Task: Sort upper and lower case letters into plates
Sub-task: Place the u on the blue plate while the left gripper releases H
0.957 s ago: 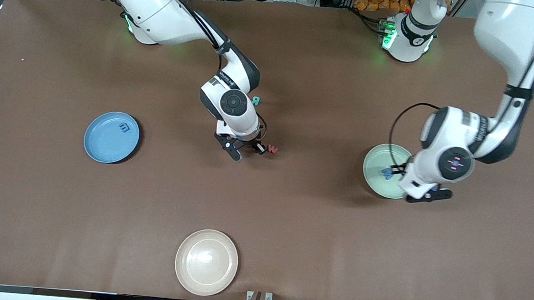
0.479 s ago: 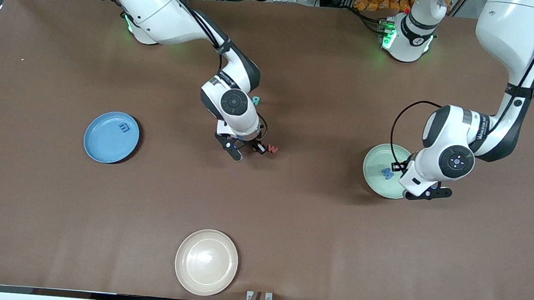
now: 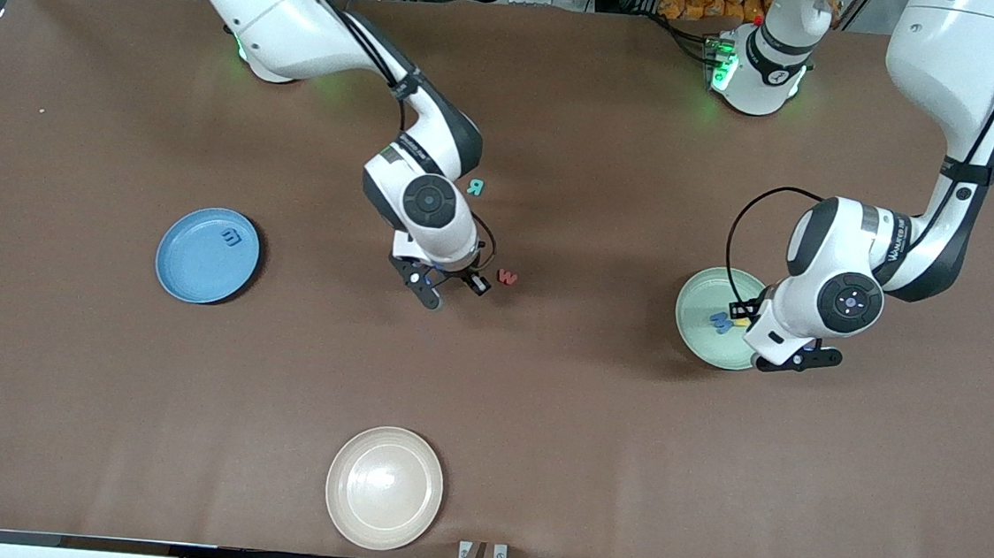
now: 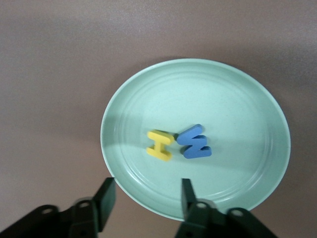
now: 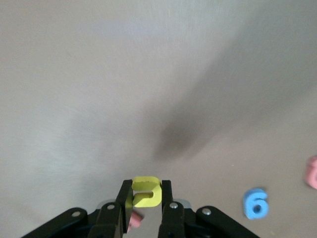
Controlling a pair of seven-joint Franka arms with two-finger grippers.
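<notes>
the right tool (image 3: 452,289), over the middle of the brown table (image 3: 539,424), is clamped on a small yellow foam letter (image 5: 146,192); only the right wrist view shows that piece between the fingers, along with a blue foam piece (image 5: 256,203) lying on the table. the left tool (image 4: 146,198) hangs with its fingers apart and empty over the pale mint green round plastic plate (image 3: 695,330) toward the left arm's end. the left wrist view shows a yellow foam h (image 4: 159,145) touching a blue foam m (image 4: 194,142) in that plate; from the front the arm partly hides the yellow one. the sky blue round plastic plate (image 3: 191,273), toward the right arm's end, holds one dark blue letter (image 3: 231,239). a small red foam letter (image 3: 507,276) and a small teal foam letter (image 3: 475,187) lie mid-table. a cream-beige round plate (image 3: 384,487) sits by the table edge nearest the front camera.
</notes>
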